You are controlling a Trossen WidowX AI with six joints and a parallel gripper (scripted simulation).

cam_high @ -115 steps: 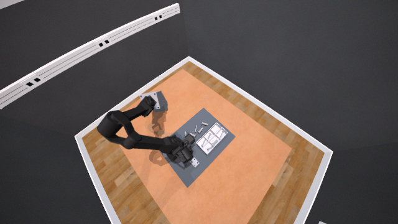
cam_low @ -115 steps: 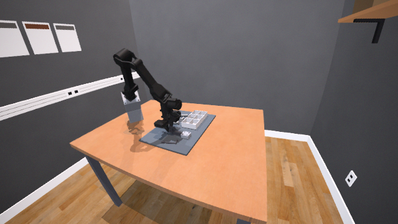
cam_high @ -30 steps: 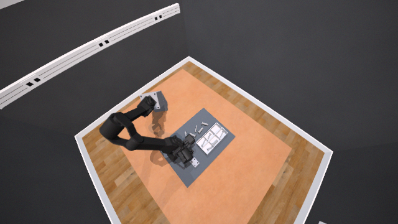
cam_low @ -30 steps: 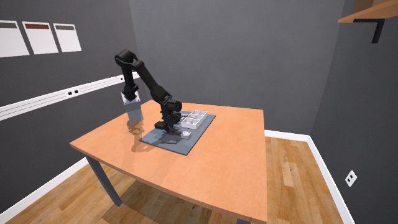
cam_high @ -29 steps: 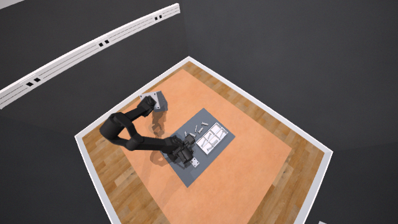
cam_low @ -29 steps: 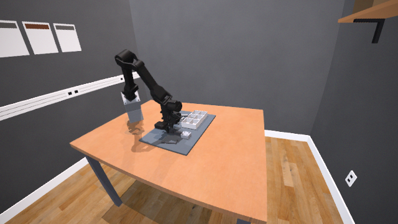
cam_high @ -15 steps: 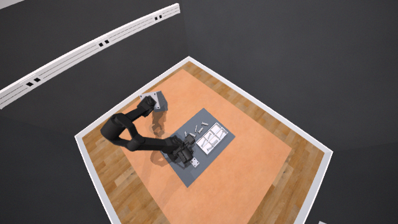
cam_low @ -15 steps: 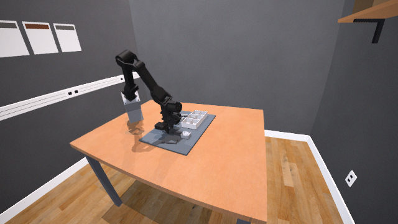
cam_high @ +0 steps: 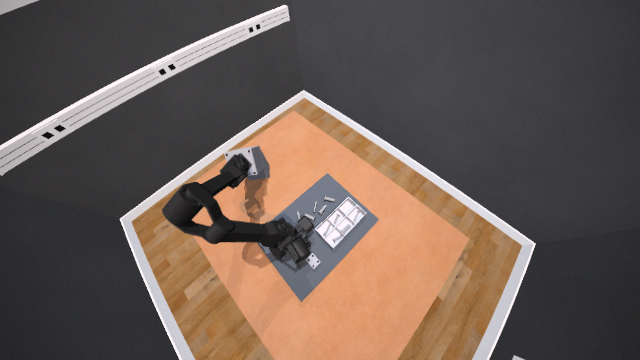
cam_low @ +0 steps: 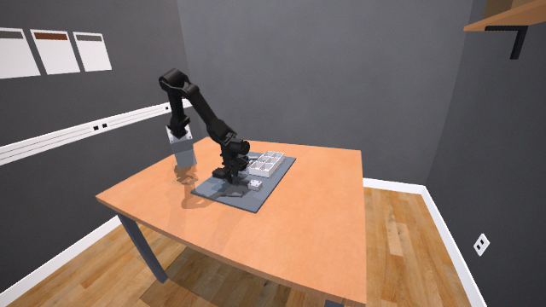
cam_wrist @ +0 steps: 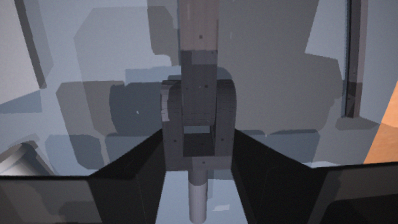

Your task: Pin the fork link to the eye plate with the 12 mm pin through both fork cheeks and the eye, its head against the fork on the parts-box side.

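In the wrist view my gripper [cam_wrist: 197,134] is shut on the dark grey fork link [cam_wrist: 199,125], one finger on each cheek. The link's round shank [cam_wrist: 198,200] points toward the bottom edge. A flat grey bar, the eye plate's tongue [cam_wrist: 199,45], comes in from the top and appears to sit between the two cheeks. In the top view my gripper [cam_high: 299,245] is low over the grey mat, next to the eye plate's white base [cam_high: 313,261]. Several loose pins [cam_high: 316,206] lie on the mat. I cannot tell which is the 12 mm pin.
The white parts box [cam_high: 342,222] with several compartments stands on the grey mat [cam_high: 318,236], beyond the pins. A grey block with a white plate [cam_high: 250,162] carries the arm's base at the table's far left. Thin rods [cam_wrist: 354,60] lie at the wrist view's edges.
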